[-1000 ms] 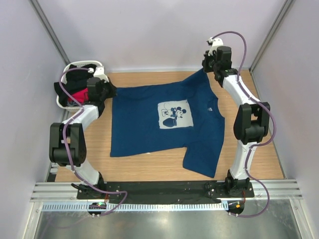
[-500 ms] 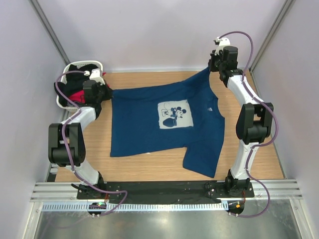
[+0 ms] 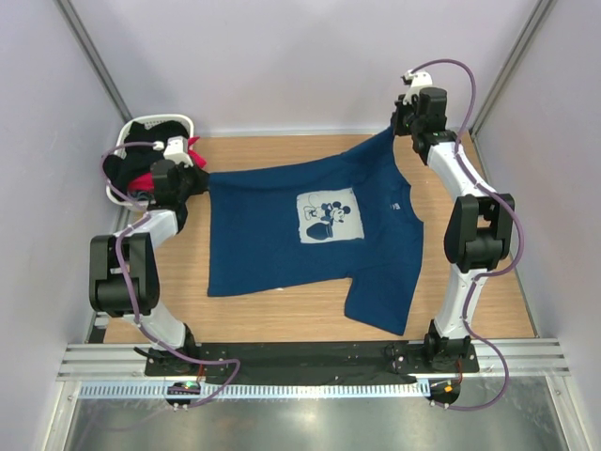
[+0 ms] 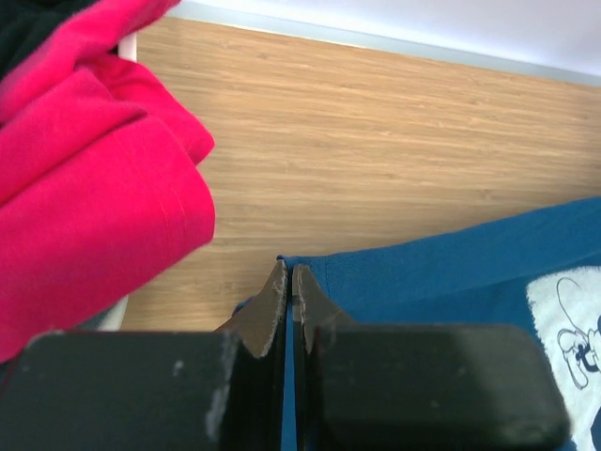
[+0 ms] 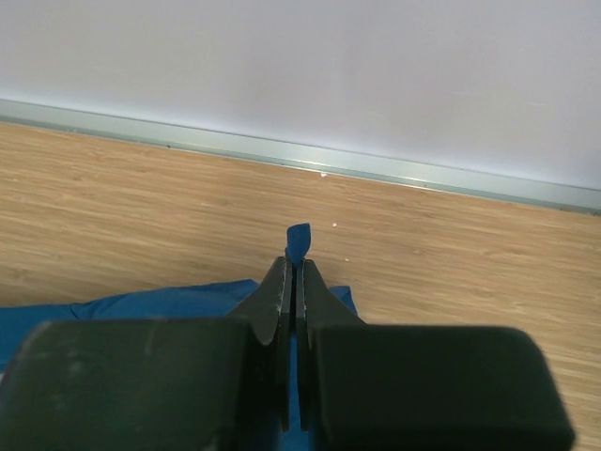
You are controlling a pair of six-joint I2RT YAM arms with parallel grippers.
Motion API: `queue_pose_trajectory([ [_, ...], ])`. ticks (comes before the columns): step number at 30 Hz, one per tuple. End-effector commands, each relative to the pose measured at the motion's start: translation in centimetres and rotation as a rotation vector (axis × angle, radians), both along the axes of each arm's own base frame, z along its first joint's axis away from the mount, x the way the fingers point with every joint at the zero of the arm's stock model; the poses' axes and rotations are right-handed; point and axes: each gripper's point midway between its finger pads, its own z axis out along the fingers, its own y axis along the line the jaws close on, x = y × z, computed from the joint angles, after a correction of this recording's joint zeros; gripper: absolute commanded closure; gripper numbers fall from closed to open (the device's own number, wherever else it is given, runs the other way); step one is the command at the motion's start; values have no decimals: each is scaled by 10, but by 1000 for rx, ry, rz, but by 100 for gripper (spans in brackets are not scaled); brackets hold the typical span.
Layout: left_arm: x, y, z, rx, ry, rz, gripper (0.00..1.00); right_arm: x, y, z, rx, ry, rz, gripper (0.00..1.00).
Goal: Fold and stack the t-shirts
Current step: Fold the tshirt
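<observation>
The navy t-shirt (image 3: 300,230) with a pale cartoon-mouse print lies spread on the wooden table, print up. My left gripper (image 3: 195,175) is shut on its far left corner, next to the basket; the blue cloth shows between the fingers (image 4: 289,282). My right gripper (image 3: 398,130) is shut on the far right corner, a blue tip poking out past the fingertips (image 5: 297,268). The far edge is pulled taut between both grippers. A pink t-shirt (image 4: 84,178) and a black one (image 3: 155,132) lie in the white basket (image 3: 120,193).
The basket stands at the far left corner, close behind my left gripper. The back wall (image 5: 300,66) is right behind my right gripper. Side walls close in the table. The shirt's near right sleeve (image 3: 380,301) reaches toward the front rail.
My left gripper has pulled the shirt's corner further left toward the basket. My right gripper moved slightly to the right. The far edge is stretched tighter.
</observation>
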Motion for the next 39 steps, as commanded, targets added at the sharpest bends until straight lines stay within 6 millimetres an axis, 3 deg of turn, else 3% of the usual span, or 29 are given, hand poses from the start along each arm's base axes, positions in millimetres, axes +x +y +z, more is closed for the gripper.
queue_pose_trajectory([
  [1,2,3,43,32,-176,-21,100,-3,-3,38,-1,-100,-7,99],
  [14,-15,1,20,45,-136,-96,100,-41,-7,26,43,-64,-41,99],
  [19,-19,1,8,67,-99,-111,100,-60,-14,11,55,-12,-89,99],
  [21,-20,0,5,72,-92,-116,100,-73,-16,-5,57,42,-108,99],
  [23,-21,0,3,74,-84,-121,100,-82,-17,-2,61,38,-112,99],
  [39,-42,-4,-21,191,-12,-218,100,-140,-22,-52,100,171,-168,99],
])
